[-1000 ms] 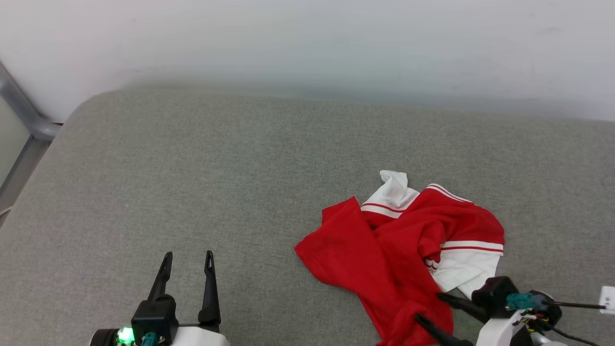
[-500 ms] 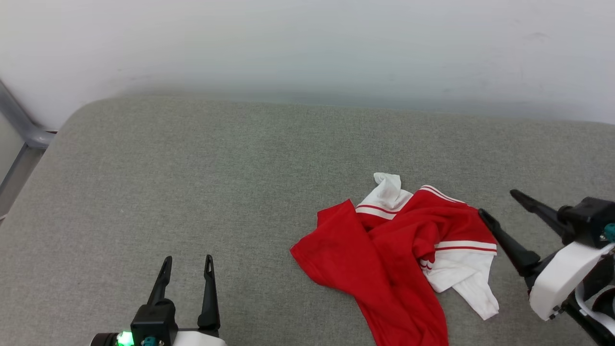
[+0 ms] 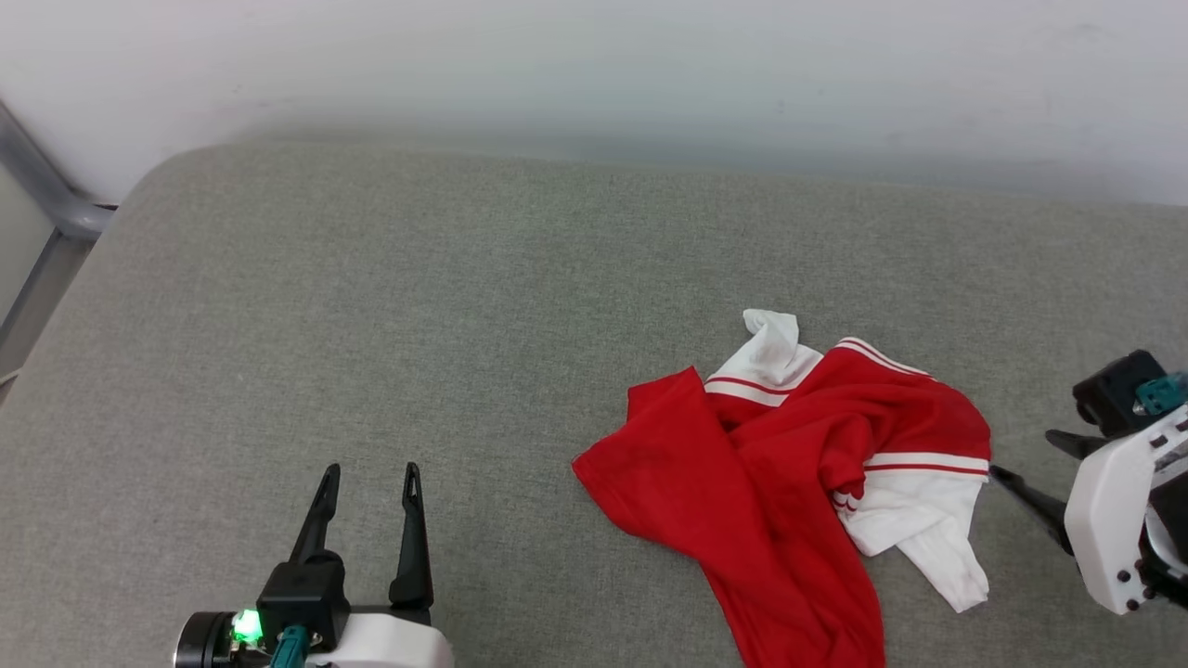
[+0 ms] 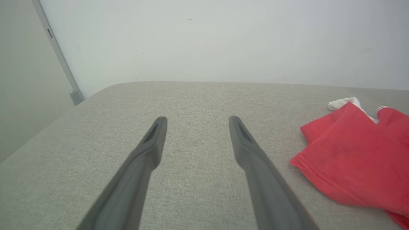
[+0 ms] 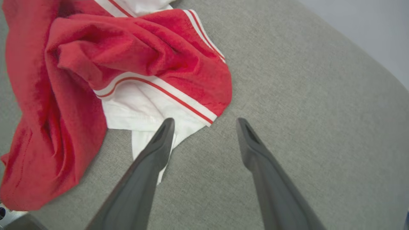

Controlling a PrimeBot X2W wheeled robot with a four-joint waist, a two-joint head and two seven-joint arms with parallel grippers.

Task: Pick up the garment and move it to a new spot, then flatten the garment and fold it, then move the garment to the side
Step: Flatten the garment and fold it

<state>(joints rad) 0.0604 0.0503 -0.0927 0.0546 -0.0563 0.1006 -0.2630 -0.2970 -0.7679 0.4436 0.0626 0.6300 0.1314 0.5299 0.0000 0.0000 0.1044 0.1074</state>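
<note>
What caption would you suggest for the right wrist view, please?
Open right gripper at the white sleeve of the crumpled garment on a grey cushion.

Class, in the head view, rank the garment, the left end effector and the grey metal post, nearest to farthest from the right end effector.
1. The garment, just left of the right end effector.
2. The left end effector, lower left.
3. The grey metal post, far left.

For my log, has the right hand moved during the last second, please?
Yes; against the red jersey garment, the right hand went from near hem to white sleeve.
</note>
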